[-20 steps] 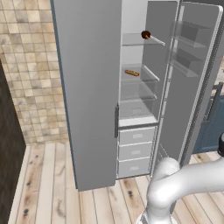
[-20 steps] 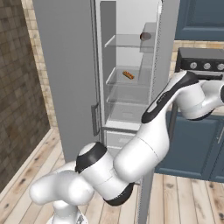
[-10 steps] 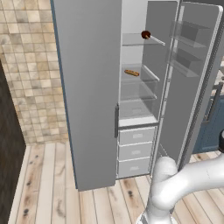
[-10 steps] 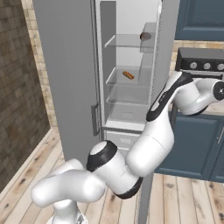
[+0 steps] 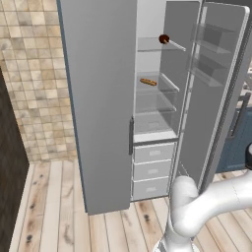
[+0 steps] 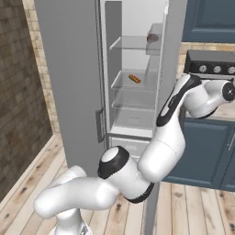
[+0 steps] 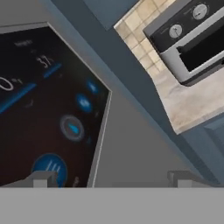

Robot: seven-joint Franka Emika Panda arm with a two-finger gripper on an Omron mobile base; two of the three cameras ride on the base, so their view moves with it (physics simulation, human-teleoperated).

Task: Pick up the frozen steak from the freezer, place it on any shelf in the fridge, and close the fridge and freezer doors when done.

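Note:
The frozen steak [image 5: 164, 38] [image 6: 152, 38], a small dark red-brown lump, lies at the back right corner of the top glass shelf [image 5: 150, 45] in the open fridge [image 5: 155, 98]. That compartment's door [image 5: 216, 103] [image 6: 172, 46] stands swung wide open to the right. The plain grey door [image 5: 98, 98] on the left is shut and hides the freezer. My gripper [image 7: 111, 181] is open with nothing between its fingertips. It faces the black dispenser panel [image 7: 43, 109] on the open door's outer face, close to it.
An orange-brown sausage-like item [image 5: 147, 81] [image 6: 134, 78] lies on the second shelf. Grey drawers [image 5: 152, 170] fill the compartment's bottom. A stove [image 6: 211, 64] [image 7: 192, 35] on blue cabinets [image 6: 206, 147] stands right behind the open door. A dark brick wall [image 6: 23, 92] is at the left.
My arm's lower links have swung a little to the right in the right base view. Doors, steak and sausage have not moved, and the gripper stays open.

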